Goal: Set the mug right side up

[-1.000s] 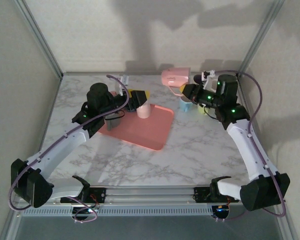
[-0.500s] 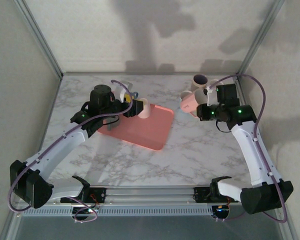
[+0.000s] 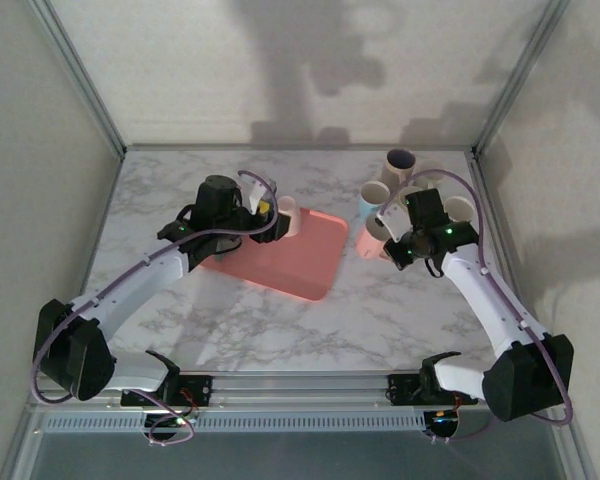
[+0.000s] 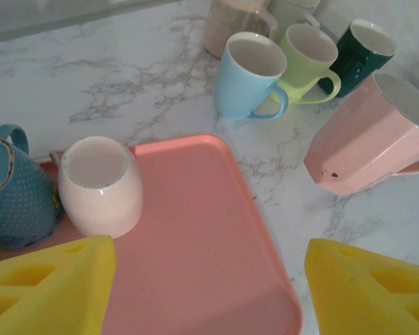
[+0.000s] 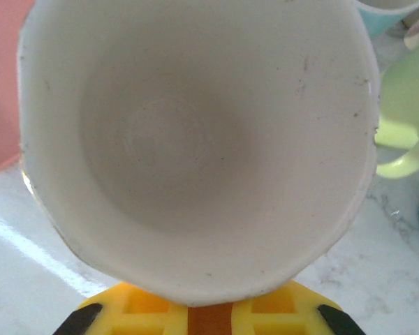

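Visibly faceted, glossy pink mug [image 4: 366, 139] (white inside), held tilted.

Dim soft light, shadows on rear wall [image 3: 180, 80], wrist cams sl. blurry

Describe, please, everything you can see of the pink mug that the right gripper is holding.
The pink mug looks ceramic and glossy, with faceted pink sides, a many-cornered rim and an empty off-white inside with small dark specks. It is tilted, its mouth facing the right gripper, which is shut at its handle. It hangs low over the marble table, right of the pink tray and apart from the light blue mug. Whether its base touches the marble cannot be told.
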Controlling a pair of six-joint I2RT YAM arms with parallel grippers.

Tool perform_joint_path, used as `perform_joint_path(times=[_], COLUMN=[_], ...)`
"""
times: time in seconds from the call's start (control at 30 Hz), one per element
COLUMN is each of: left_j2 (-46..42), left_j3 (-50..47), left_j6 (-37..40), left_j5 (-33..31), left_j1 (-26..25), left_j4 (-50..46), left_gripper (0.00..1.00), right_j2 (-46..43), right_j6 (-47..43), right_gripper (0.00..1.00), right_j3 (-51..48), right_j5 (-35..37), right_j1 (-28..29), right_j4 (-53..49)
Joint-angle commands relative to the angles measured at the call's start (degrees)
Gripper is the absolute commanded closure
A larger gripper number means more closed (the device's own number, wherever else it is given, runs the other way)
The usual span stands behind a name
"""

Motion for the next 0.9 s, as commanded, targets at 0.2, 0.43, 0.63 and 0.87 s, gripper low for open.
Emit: perform_joint_path(times=[0.2,0.43,0.63,0.87], left_j2=[2.42,3.42,3.55,4.73], left_j3=[-1.33,-2.37,-3.33,-3.03], left_j6=[3.47,6.46,9.46,9.52], left_j5=[-0.43,3.28,8.79,8.7], left_j1=[0.55,0.55,0.55,0.55], left_j4=[0.69,0.28,0.34,-0.32], left_gripper=[0.28,0.3,0.3,0.31], right_j2=[6.43,10.69,13.51,15.5], right_j6=[-7.52,-9.11,-10.02,-9.81], right_gripper=[1.0,1.0,1.0,0.96], right_j3=[-1.18,-1.64,-1.45,-1.19], right_j5=[5.17,4.84,4.28,4.62], right_j1=[0.97,1.27,1.33,1.43], right_j4=[13.29,16.91,18.2,18.89])
